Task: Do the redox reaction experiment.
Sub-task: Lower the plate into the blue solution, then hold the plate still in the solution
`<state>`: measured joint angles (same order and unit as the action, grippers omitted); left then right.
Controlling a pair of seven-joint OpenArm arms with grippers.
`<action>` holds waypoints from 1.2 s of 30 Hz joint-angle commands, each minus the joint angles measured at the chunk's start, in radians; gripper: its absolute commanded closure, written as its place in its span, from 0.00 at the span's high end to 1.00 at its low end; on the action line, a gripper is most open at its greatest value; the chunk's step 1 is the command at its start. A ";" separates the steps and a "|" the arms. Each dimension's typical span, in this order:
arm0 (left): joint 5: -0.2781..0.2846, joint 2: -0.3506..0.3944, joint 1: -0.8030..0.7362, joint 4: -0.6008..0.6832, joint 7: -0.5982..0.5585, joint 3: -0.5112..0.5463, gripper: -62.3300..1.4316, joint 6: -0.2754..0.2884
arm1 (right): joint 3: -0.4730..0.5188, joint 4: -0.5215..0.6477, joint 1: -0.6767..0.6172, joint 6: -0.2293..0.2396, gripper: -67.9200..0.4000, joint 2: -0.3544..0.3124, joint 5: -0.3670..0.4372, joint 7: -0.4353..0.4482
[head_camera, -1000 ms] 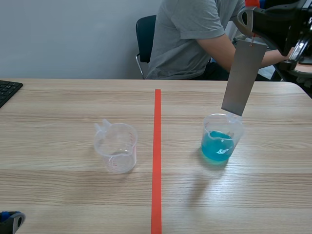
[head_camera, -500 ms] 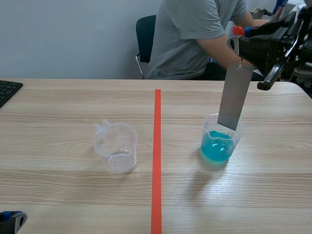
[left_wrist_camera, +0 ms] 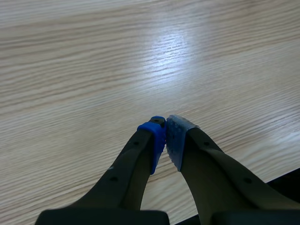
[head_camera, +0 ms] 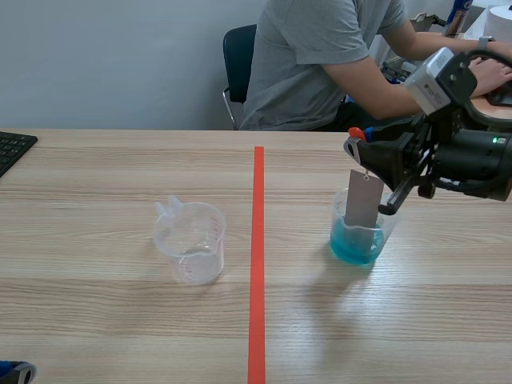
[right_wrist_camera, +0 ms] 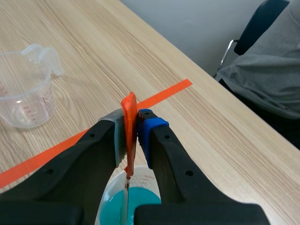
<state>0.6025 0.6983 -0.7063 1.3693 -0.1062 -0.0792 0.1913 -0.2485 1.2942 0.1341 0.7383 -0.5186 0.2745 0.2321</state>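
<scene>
- Scene view showed the right arm coming in from the right, low over the far right part of the bench.
- The right fingers were clamped on an orange tab, with almost no gap between them.
- A grey plate hung upright from that tab, its lower end inside the cup of blue liquid and reaching the liquid.
- That cup stood right of the red tape line. An empty cup stood left of the line, well apart from it.
- The left fingers were closed together on nothing, low over bare wood at the near left corner.
- A person sat at the far side, and a keyboard lay at the far left edge.
</scene>
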 commanded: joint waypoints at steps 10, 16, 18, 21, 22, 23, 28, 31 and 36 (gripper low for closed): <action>0.000 -0.005 0.003 0.006 0.003 0.006 0.09 0.005 | 0.005 -0.040 0.035 0.007 0.03 0.014 -0.089 0.053; 0.000 -0.005 0.003 0.006 0.003 0.006 0.09 0.005 | 0.005 -0.040 0.035 0.007 0.03 0.014 -0.089 0.056; 0.000 -0.005 0.003 0.006 0.003 0.006 0.09 0.005 | 0.005 -0.040 0.035 0.007 0.03 0.014 -0.089 0.056; 0.000 -0.005 0.003 0.006 0.003 0.006 0.09 0.005 | 0.005 -0.040 0.035 0.007 0.03 0.014 -0.089 0.056; 0.000 -0.005 0.003 0.006 0.003 0.006 0.09 0.005 | 0.005 -0.040 0.035 0.007 0.03 0.014 -0.089 0.056; 0.000 -0.005 0.003 0.006 0.003 0.006 0.09 0.005 | 0.005 -0.040 0.035 0.007 0.03 0.014 -0.089 0.056; 0.000 -0.005 0.003 0.006 0.003 0.006 0.09 0.005 | 0.005 -0.040 0.035 0.007 0.03 0.014 -0.089 0.058; 0.000 -0.005 0.003 0.006 0.003 0.006 0.09 0.005 | 0.005 -0.040 0.035 0.007 0.03 0.014 -0.089 0.066; 0.000 -0.005 0.003 0.006 0.003 0.006 0.09 0.005 | 0.005 -0.040 0.035 0.007 0.03 0.011 -0.089 0.071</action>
<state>0.6029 0.6983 -0.7059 1.3685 -0.0864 -0.0792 0.1928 -0.2504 1.2434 0.1547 0.7380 -0.4908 0.1726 0.2878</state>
